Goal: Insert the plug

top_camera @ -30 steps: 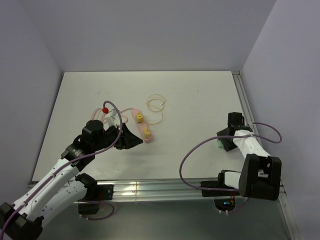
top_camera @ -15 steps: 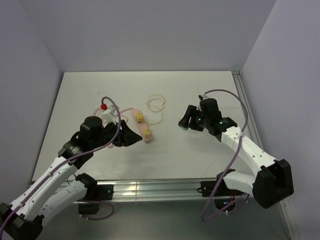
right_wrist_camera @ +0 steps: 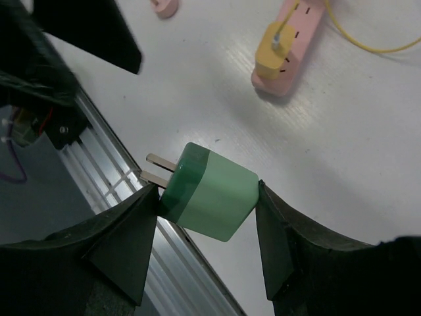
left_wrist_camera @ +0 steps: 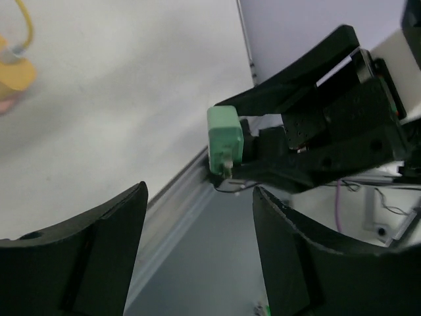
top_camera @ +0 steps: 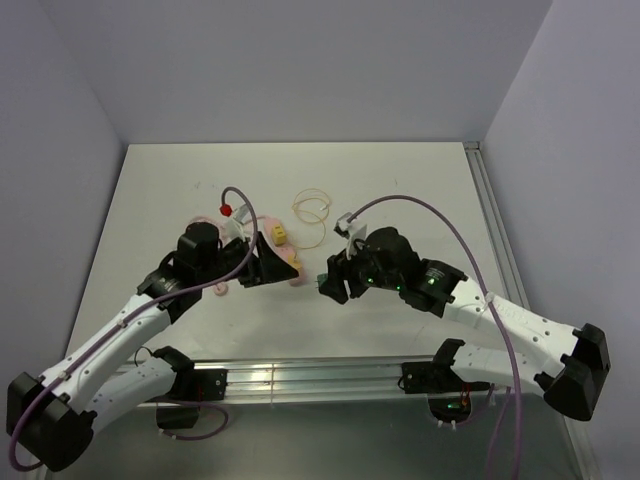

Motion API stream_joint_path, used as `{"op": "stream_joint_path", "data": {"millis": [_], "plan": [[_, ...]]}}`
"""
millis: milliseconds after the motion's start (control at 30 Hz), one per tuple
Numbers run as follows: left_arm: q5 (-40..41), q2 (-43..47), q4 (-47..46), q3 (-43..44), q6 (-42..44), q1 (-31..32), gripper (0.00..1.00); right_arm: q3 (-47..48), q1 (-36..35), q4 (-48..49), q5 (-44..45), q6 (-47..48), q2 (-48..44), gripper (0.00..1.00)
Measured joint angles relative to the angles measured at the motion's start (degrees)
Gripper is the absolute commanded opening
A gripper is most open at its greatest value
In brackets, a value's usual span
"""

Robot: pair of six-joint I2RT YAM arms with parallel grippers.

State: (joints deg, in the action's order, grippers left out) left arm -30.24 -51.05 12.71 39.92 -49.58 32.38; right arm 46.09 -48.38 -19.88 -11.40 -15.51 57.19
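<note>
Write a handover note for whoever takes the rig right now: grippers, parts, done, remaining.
Left gripper: open, empty, hovering at the pink power strip.
Right gripper: shut on the green plug, off the table, prongs bare.
Done: plug picked up.
To do: line the prongs up with a free socket on the strip and push in. Two yellow plugs already sit in it.

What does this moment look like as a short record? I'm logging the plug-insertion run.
plug: green plug, two prongs exposed
holder: right gripper, shut on it
other arm: left gripper, open, empty
target: pink power strip, flat on the table, two yellow plugs in it
inserted: not yet
</note>
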Motion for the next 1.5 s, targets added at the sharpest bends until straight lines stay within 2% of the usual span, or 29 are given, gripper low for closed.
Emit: {"op": "stream_joint_path", "data": {"millis": [167, 333, 1000, 1200, 1433, 1500], "plan": [[-6.27, -5.97, -8.70, -4.81, -6.38, -0.22, 0.67, 2.89, -6.56, -1.51, 4.83, 2.84, 2.32, 0.00], [-7.98, -6.47, -10.67, -5.92, -8.20, -0.22, 0.68, 5.84, -9.90, -2.08, 8.00, 4.57, 6.14, 0.00], [-9.03, -5.97, -14.23, -7.87, -9.11, -0.22, 0.64, 9.11, -14.10, -0.46, 9.42, 6.27, 11.85, 0.00], [-9.49, -5.97, -15.13, -7.87, -9.84, -0.09, 0.55, 10.19, -14.53, -0.22, 9.97, 6.32, 13.64, 0.02], [-9.70, -5.95, -15.37, -8.70, -9.94, -0.04, 0.49, 11.10, -14.91, -0.22, 11.28, 6.38, 14.43, 0.05], [-9.99, -5.95, -15.39, -9.01, -10.01, 0.04, 0.43, 11.54, -14.93, -0.26, 11.93, 6.38, 14.43, 0.07]]}}
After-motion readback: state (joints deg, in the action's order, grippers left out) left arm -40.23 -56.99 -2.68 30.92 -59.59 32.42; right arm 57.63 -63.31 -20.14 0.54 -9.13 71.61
